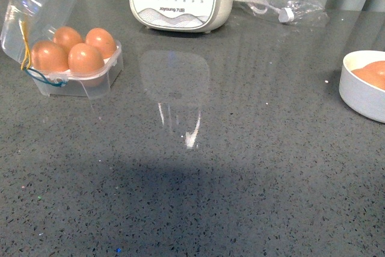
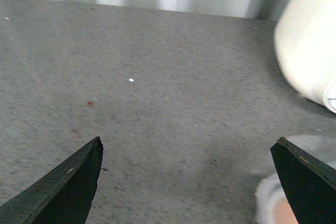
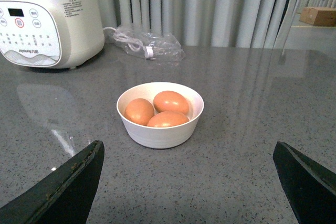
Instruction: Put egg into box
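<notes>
Between the left gripper (image 2: 186, 153) fingers: nothing but bare grey countertop (image 2: 157, 103) — jaws spread wide, empty, with a white appliance (image 2: 310, 40) curving in at one edge of the left wrist view. Same story at the right gripper (image 3: 188, 156): jaws wide apart, holding nothing, aimed squarely at the white bowl (image 3: 160, 132) a little way ahead, which carries three brown eggs (image 3: 170, 101) packed close together. Outward, on the front view, neither arm visible; far left of the counter, the box (image 1: 78, 82) with its clear lid (image 1: 36, 10) tipped back on the hinge, presumably left open for loading. Four eggs in it, one egg (image 1: 85, 59) in each cup, so apparently full — no free cup to be seen from this angle. Far right, the bowl again, cut off by the frame edge. Behind, the appliance and a crumpled plastic bag (image 1: 280, 1) with a cable inside. Likely either task complete with arms clear, or the right gripper lined up on the bowl for another pick; cannot say which.
</notes>
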You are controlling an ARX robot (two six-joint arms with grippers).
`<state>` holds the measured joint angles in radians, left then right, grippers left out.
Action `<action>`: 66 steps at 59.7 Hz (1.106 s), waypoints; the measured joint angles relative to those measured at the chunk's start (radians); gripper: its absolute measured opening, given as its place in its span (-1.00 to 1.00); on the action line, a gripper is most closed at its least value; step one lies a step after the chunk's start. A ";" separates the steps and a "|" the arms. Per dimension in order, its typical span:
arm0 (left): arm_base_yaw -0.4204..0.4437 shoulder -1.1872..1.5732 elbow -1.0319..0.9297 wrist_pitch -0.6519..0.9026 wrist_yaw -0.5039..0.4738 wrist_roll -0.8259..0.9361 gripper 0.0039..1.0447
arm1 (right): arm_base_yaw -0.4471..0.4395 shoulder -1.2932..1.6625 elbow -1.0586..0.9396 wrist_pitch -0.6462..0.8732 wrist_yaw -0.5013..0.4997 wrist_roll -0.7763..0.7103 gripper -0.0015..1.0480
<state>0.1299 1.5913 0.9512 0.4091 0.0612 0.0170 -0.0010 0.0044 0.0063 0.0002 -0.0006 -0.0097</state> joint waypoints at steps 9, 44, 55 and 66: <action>-0.018 -0.084 -0.054 -0.025 0.037 -0.016 0.87 | 0.000 0.000 0.000 0.000 0.000 0.000 0.86; 0.102 -0.474 -0.239 -0.276 0.119 0.043 0.87 | 0.000 0.000 0.000 0.000 0.000 0.000 0.86; 0.154 -0.613 -0.301 -0.380 0.125 0.061 0.87 | 0.000 0.000 0.000 0.000 0.000 0.000 0.86; 0.196 -0.713 -0.375 -0.340 0.185 0.055 0.78 | 0.000 0.000 0.000 0.000 0.000 0.000 0.86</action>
<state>0.3264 0.8783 0.5762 0.0689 0.2462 0.0723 -0.0010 0.0044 0.0063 0.0002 -0.0006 -0.0097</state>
